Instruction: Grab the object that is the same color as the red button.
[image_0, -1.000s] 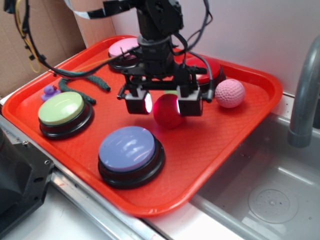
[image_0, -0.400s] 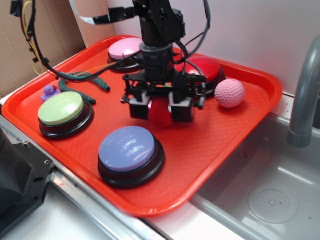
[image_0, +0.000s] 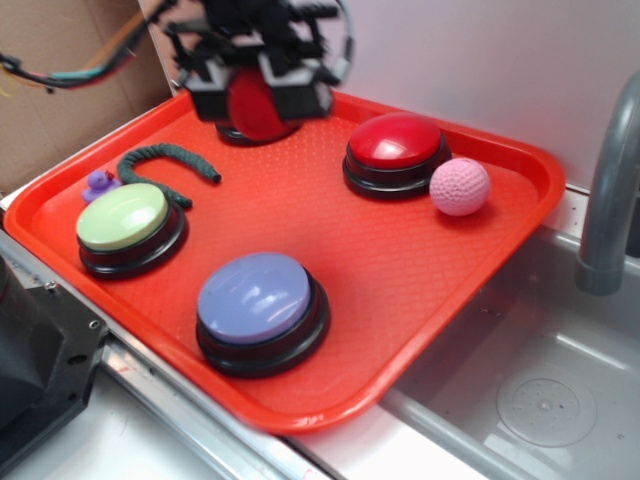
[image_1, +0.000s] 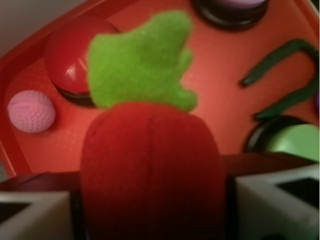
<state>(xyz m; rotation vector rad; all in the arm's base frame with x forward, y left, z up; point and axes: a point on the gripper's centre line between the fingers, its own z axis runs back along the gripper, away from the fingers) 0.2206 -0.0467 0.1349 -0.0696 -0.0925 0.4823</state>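
My gripper (image_0: 258, 98) is shut on the fuzzy dark-red apple-like ball (image_0: 256, 103) and holds it in the air above the tray's middle, in front of the pink button. In the wrist view the ball (image_1: 150, 170) fills the space between my two white fingers (image_1: 277, 200), its green leaf (image_1: 142, 62) pointing away from me. The glossy red dome button (image_0: 395, 142) on its black base stands on the tray at the back right; it also shows in the wrist view (image_1: 70, 55). The pink dimpled ball (image_0: 460, 186) lies beside it.
The red tray (image_0: 470, 260) also holds a lilac-blue button (image_0: 258, 300) at the front, a green button (image_0: 125, 220) at the left, a dark green curved cord (image_0: 165, 158) and a small purple duck (image_0: 98, 183). A steel sink (image_0: 530, 390) and grey faucet (image_0: 610, 190) are at the right.
My gripper closed on the dark-red ball at the tray's middle, then lifted it almost straight up. The other things have not moved.
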